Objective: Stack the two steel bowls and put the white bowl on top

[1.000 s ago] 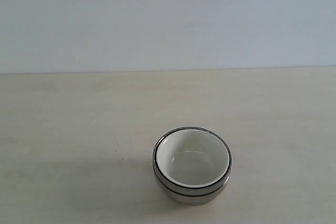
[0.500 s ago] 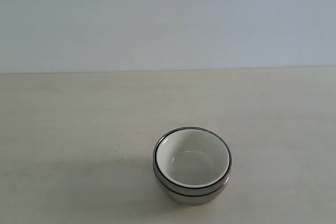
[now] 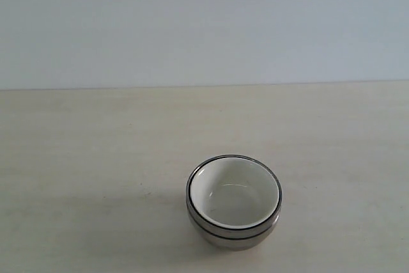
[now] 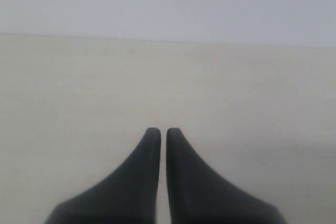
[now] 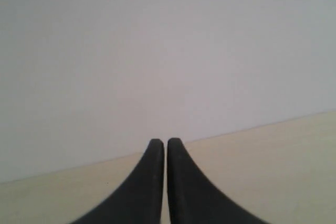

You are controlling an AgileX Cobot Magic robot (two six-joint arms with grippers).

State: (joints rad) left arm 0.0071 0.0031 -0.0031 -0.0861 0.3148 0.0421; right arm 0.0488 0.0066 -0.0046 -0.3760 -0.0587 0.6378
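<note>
A smooth, glossy white finish is being shown by the white bowl [image 3: 234, 197]. At its 6 o'clock side, shiny metal of the two steel bowls [image 3: 231, 240] is being seen. The table [image 3: 77, 158] is being seen as matt and faintly grained. The left gripper [image 4: 158, 132] and right gripper [image 5: 159, 142] are being shown in matt black.

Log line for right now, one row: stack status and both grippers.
stack: white bowl nested atop steel bowls | left gripper: shut, empty | right gripper: shut, empty | task: looks done
</note>
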